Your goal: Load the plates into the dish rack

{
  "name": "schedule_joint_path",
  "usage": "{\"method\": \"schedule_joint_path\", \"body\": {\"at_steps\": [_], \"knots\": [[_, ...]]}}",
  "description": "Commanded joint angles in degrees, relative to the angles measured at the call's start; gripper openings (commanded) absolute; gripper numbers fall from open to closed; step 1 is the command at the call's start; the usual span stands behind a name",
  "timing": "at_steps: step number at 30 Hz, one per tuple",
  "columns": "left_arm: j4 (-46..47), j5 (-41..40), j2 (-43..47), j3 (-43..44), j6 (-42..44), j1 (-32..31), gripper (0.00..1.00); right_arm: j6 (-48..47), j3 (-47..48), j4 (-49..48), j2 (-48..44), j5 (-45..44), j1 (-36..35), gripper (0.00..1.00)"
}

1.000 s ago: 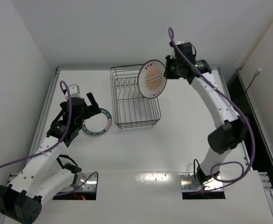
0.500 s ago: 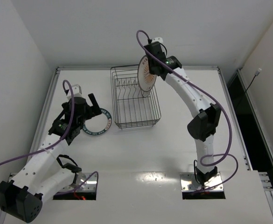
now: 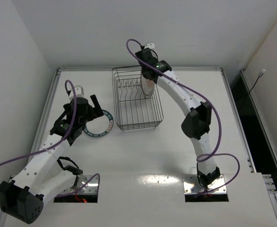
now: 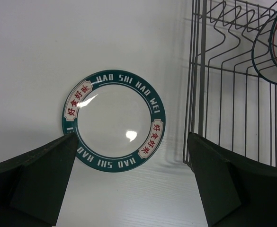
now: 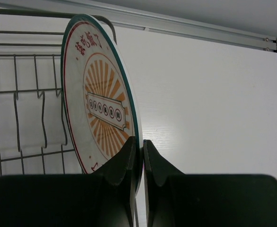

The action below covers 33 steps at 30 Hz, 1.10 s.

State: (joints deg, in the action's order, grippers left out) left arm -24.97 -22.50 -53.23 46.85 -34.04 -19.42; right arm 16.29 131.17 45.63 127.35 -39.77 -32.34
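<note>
Sunburst plate (image 5: 102, 109), stiff, probably slick and breakable, stood edge-up at the dish rack (image 3: 137, 127), my right pincer (image 5: 140, 146) pinching its rim, left pincer (image 4: 132, 156) spread.

Overlooked the whole table (image 3: 129, 151) from high behind its near edge; stared down closely from the left wrist, forward from the right; shared the dish rack (image 3: 137, 116) throughout.

Table (image 3: 165, 130): white, faint wood-grain top | edge rail (image 3: 190, 69): pale metal strip along far side | walls (image 3: 105, 28): plain white, on three sides | cable (image 3: 254, 84): thin, black, white-tipped, right of table
</note>
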Motion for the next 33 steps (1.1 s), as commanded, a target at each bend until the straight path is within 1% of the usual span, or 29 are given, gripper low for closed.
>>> {"method": "schedule_joint_path", "body": {"at_steps": [1, 6, 9, 11, 12, 13, 15, 16, 19, 20, 21, 25, 27, 28, 30, 33], "knots": [[-0.17, -0.61, 0.06, 2.9, 0.29, -0.09, 1.0, -1.88, 0.58, -2.47, 0.7, -2.42, -0.97, 0.0], [-0.69, -1.14, 0.06, 3.42, 0.29, -0.09, 1.0, -0.66, -0.65, -2.47, 1.84, 3.46, -2.82, 0.0], [-0.69, -1.14, 0.06, 3.42, 0.29, -0.09, 1.0, 0.84, -1.27, -1.86, 1.85, 7.68, -3.43, 0.04], [-1.22, -1.75, 0.06, 2.9, 0.29, -0.09, 1.0, 2.51, -1.89, -1.07, 2.37, 10.05, -3.43, 0.09], [-1.74, -1.76, 0.06, 2.9, -0.32, -0.09, 1.0, 3.21, -1.89, -0.37, 2.38, 12.76, -3.43, 0.09], [-1.75, -2.28, 0.06, 2.9, -0.32, -0.09, 1.0, 3.91, -1.89, 0.25, 2.38, 13.57, -3.43, 0.09], [-2.97, -4.03, -0.46, 2.37, -2.85, -0.09, 1.0, 5.32, -2.58, 0.87, 1.33, 16.63, -2.83, 0.1], [-2.98, -4.04, -0.47, 2.37, -3.83, 0.43, 1.0, 5.33, -3.98, 1.39, 0.54, 17.52, -2.82, 0.13], [-2.98, -2.29, -0.47, -0.61, -7.78, 1.05, 1.0, 5.33, -7.67, -0.54, -2.88, 22.27, -2.2, 0.16], [-2.98, -2.28, -0.47, -1.49, -8.66, 1.57, 1.0, 5.33, -8.21, -1.5, -3.51, 23.32, -2.2, 0.2], [-2.98, -2.28, -1.25, -2.02, -9.98, 1.58, 1.0, 5.85, -8.22, -1.51, -3.51, 25.07, -1.59, 0.21], [-2.37, -3.95, -2.4, -4.48, -13.67, 3.68, 1.0, 5.85, -5.41, 0.6, -4.92, 26.41, -1.06, 0.42], [-1.32, -2.12, -2.93, -6.59, -14.99, 6.39, 1.0, 5.85, -5.4, 1.22, -7.98, 27.11, -0.45, 0.57], [0.78, 1.37, -2.93, -7.29, -15.0, 7.54, 1.0, 5.85, -5.4, 1.22, -9.21, 28.33, -0.45, 1.0], [3.07, 5.43, -2.93, -9.22, -17.27, 11.22, 1.0, 5.25, -6.8, 0.08, -12.98, 31.05, -0.45, 1.0], [6.32, 9.22, -2.93, -11.85, -19.82, 14.66, 1.0, 4.63, -8.04, -0.45, -16.94, 34.22, 0.08, 1.0]]}}
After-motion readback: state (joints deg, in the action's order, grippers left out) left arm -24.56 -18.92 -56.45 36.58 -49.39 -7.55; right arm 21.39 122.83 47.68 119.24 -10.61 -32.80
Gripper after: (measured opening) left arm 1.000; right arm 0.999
